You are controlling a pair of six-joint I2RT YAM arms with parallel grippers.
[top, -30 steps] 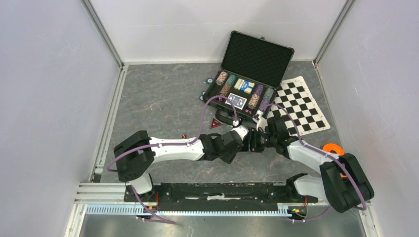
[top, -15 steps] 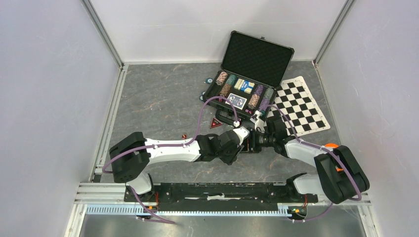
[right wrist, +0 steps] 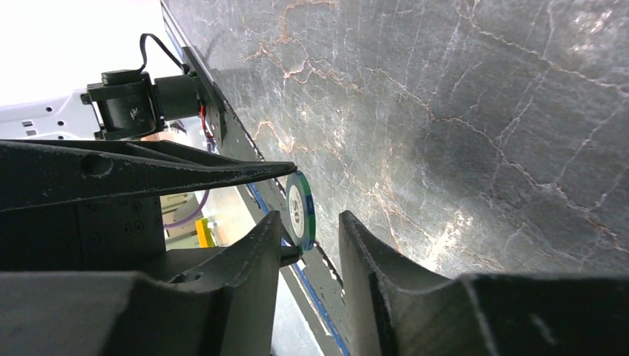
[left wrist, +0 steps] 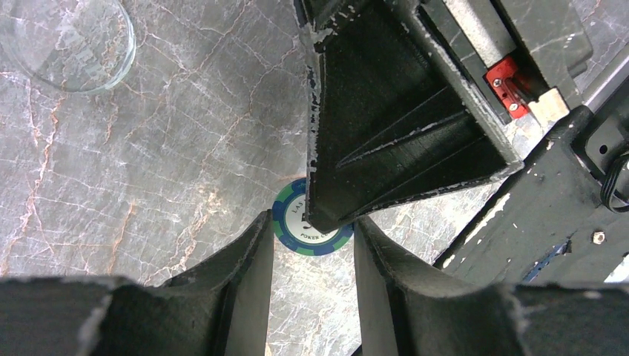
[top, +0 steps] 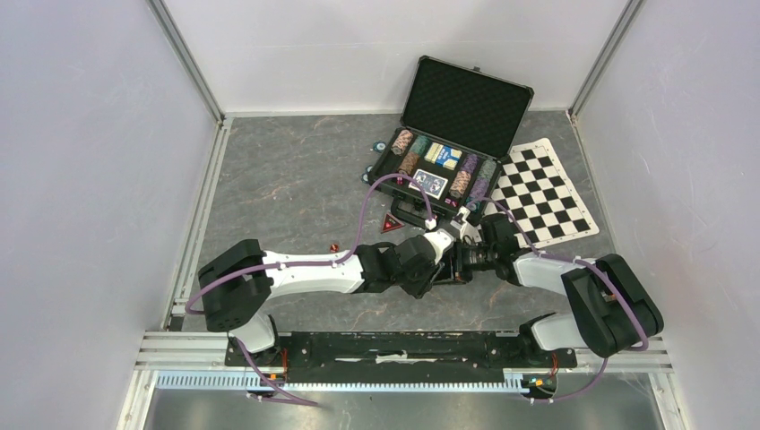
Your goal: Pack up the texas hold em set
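**Top external:** mounted high behind the arm bases and faced down and forward. It stood far off and took in the whole table (top: 296, 179) up to the open case (top: 466, 106) at the far side.

**Left wrist:** sat behind the left gripper (left wrist: 313, 230) and looked steeply down along its fingers, very close to the tabletop.

**Right wrist:** sat behind the right gripper (right wrist: 310, 219), low and rolled sideways, skimming the tabletop at very close range.

**Shared:** both wrist views held one poker chip (left wrist: 297, 226) and each other's fingers. The top view covered that same spot, on the near side of the case.
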